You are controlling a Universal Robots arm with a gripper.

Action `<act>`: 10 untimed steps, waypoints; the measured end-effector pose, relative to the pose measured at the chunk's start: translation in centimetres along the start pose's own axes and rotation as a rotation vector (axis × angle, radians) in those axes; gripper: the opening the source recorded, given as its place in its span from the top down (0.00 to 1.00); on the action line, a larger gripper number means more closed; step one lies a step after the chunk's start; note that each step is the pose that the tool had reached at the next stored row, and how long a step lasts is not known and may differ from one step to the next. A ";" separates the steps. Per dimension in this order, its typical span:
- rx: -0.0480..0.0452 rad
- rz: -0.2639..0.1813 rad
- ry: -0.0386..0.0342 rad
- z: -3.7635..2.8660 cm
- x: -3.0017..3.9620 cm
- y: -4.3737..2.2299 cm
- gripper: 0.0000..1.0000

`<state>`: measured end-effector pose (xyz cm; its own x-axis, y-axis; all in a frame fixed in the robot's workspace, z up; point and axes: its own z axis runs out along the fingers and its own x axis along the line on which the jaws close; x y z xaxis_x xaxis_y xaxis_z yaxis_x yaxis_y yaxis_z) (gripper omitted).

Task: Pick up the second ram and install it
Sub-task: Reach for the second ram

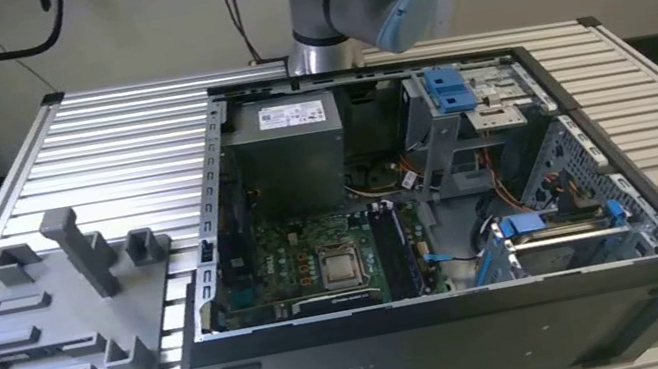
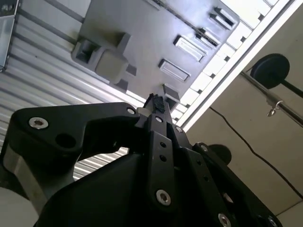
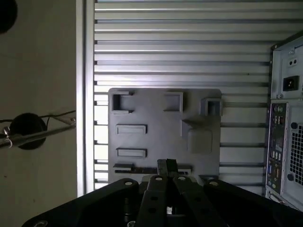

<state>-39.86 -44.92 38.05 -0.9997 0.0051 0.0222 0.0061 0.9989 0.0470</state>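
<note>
Nothing lifted yet: the pincer (image 3: pixel 166 165) hangs closed and empty, high over the grey tray (image 3: pixel 156 113).
In the first wrist view a thin dark strip, apparently the second ram (image 3: pixel 144 169), lies in the tray's long slot at lower middle of the frame, clear of the pincer. In the exterior view the tray sits at lower left on the tabletop (image 1: pixel 115 121), beside the open computer case (image 1: pixel 463 328). By this showing, both grasping and installing remain undone.

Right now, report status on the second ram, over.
Gripper over grey tray. Second ram probably the dark strip in its slot, beneath gripper. Nothing seen blocking.
</note>
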 end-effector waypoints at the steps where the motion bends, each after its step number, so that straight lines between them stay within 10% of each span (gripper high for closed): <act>1: 0.0000 0.000 -0.0002 0.00 0.00 -0.23 0.89; 10: -0.0001 0.000 -0.0013 -0.07 0.01 -2.67 0.89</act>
<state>-39.88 -47.59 37.99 -0.9998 0.0051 0.0209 0.0061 0.9989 0.0471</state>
